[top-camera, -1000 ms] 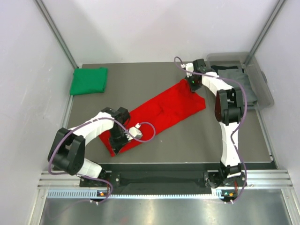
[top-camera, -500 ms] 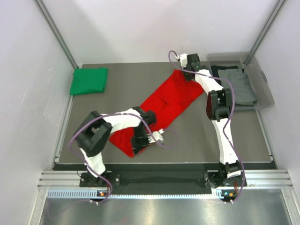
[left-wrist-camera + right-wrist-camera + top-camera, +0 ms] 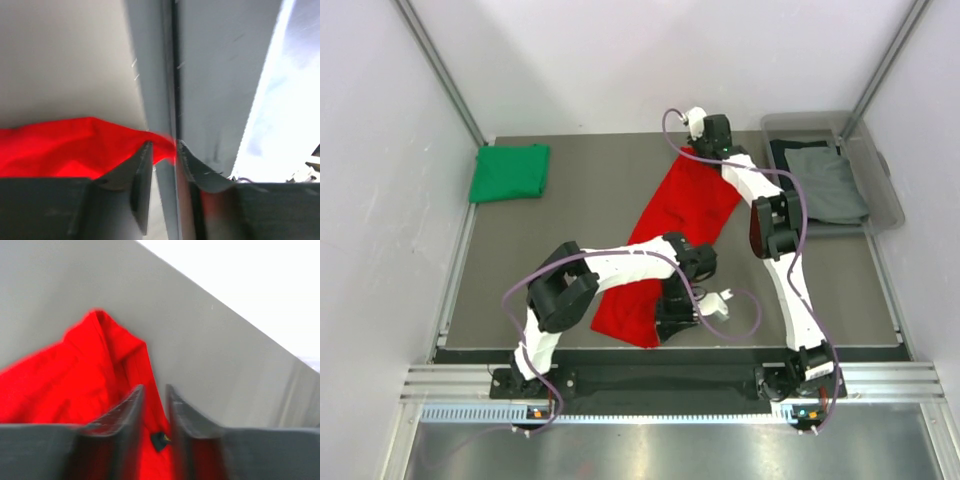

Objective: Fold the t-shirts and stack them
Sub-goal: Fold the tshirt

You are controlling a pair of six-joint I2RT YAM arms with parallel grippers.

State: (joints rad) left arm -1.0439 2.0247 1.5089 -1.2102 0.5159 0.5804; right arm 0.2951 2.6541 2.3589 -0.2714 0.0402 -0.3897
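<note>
We record a grey worktop (image 3: 570,200) with a red t-shirt (image 3: 685,200) spread lengthwise across its middle, running from the far edge to the near edge. A clear bin (image 3: 885,200) stands at the far right corner and holds a grey t-shirt (image 3: 830,185) on top of a dark one (image 3: 782,150). A green t-shirt (image 3: 508,172) lies folded at the far left corner. The left arm (image 3: 620,265) reaches over the red cloth's near end. The left jaws are slightly parted, with the cloth edge at their tips. The right arm (image 3: 760,195) reaches the far end. The right jaws are likewise slightly parted over the cloth, above a small dark label (image 3: 160,441).
</note>
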